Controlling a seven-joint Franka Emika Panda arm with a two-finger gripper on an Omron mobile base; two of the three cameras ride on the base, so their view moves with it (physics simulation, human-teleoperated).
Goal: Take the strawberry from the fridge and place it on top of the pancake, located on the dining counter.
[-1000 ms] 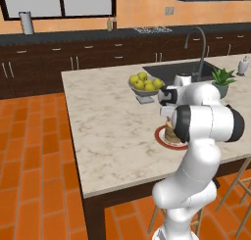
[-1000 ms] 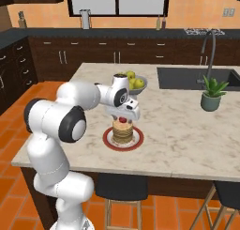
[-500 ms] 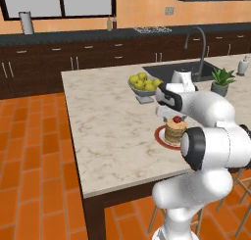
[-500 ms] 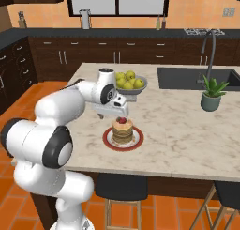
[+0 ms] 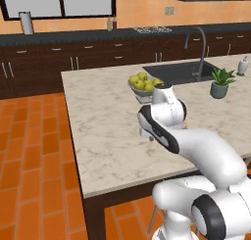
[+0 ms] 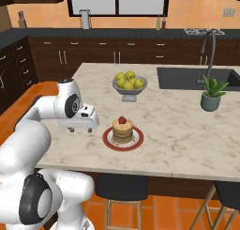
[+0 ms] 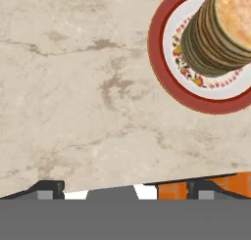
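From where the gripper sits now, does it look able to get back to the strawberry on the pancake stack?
Probably yes. The gripper hangs open just beside the red-rimmed plate, over bare dining counter. The strawberry sits exposed on top of the pancake, with nothing standing between them; the fruit bowl is further back.

The strawberry (image 6: 122, 120) sits atop the pancake (image 6: 123, 133) stack.

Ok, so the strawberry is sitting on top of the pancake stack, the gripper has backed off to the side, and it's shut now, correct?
Not quite: the gripper is open, not shut. The hand view shows its two finger tips standing wide apart with nothing between them. The rest holds: in the right base view the strawberry sits on the pancake stack, and the gripper is off to the side, over the dining counter.
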